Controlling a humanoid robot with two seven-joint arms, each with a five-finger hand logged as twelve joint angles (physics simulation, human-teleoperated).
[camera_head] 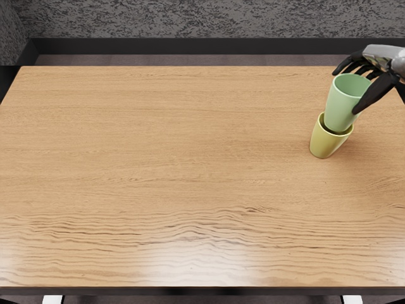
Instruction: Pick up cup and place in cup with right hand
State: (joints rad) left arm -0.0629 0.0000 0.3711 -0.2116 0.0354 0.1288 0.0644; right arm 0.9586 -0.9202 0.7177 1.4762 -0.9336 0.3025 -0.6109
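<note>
Wood tbl (pixel 164 158), gray backdrop (pixel 190 19), R hand (pixel 349 87) gripping grn cup (pixel 340 109), base in yel cup (pixel 324 145)

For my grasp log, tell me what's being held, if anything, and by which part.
The right hand holds the green cup by its upper wall, near the rim.

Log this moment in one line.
right hand at green cup | grip unclear | green cup's base inside yellow cup | yellow cup on table
</note>
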